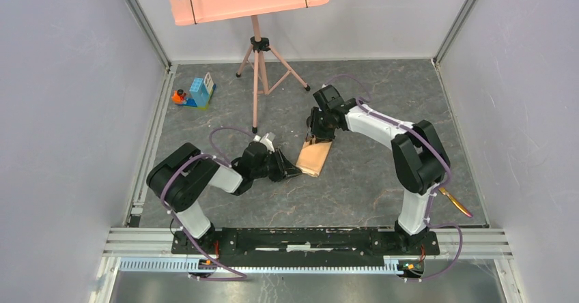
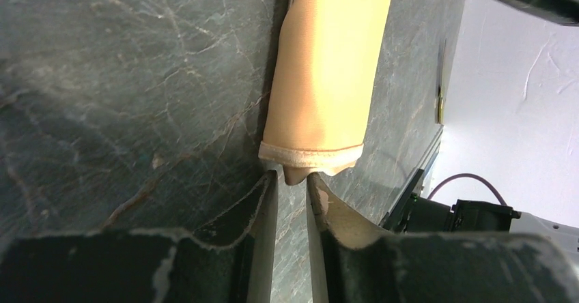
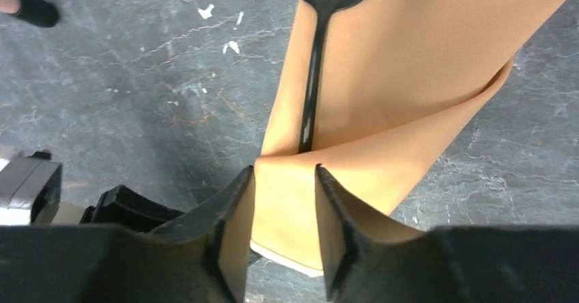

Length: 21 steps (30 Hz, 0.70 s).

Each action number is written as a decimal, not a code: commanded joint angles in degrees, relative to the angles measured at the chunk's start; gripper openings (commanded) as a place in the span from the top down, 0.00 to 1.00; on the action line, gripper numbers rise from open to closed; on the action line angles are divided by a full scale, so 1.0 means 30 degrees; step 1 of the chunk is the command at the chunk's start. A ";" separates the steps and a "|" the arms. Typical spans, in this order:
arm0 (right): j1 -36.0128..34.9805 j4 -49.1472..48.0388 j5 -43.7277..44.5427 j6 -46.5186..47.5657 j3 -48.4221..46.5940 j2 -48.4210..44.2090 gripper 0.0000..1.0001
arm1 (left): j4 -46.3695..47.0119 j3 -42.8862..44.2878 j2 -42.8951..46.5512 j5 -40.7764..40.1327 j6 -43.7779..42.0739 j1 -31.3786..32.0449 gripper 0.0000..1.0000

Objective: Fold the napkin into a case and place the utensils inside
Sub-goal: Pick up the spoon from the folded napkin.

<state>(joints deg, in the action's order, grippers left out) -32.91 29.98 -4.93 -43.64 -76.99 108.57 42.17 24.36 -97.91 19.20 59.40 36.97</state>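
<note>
My left fingers point(image 2: 263, 204) pinch the hem of the case point(image 2: 328, 64) on the bench point(image 2: 102, 78). My right fingers point(image 3: 232, 211) stand apart, empty, straddling its other end, with the black spoon point(image 3: 313, 84) tucked inside just ahead.

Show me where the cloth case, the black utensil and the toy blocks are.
cloth case point(image 1: 315, 158): top view, middle of its folded face.
black utensil point(image 3: 311, 91): right wrist view, on its thin handle.
toy blocks point(image 1: 201, 91): top view, on the blue block.

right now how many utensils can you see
2: a black spoon tucked into the case, a gold-orange utensil beside the right arm's base. More may be hidden inside.
</note>
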 commanded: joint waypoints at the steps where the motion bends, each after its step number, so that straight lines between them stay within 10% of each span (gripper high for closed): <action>1: -0.0113 -0.0356 0.0965 0.0490 0.0104 -0.1912 0.52 | -0.1899 -0.0458 0.1198 -0.0886 -0.0792 -0.0136 0.70; 13: -0.0016 -0.0664 0.3302 0.1371 -0.2893 0.0984 0.44 | -0.2923 -0.0517 0.2455 -0.0309 -0.1197 -0.0013 0.66; 21: -0.0076 -0.0798 0.3757 0.1455 -0.3119 0.2267 0.62 | -0.4513 -0.0424 0.4307 -0.0219 -0.1965 0.0043 0.65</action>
<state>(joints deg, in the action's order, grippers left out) -33.01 28.80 3.75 -39.57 -85.21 115.02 31.14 22.85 -89.01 18.13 57.63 36.95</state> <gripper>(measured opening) 0.403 0.345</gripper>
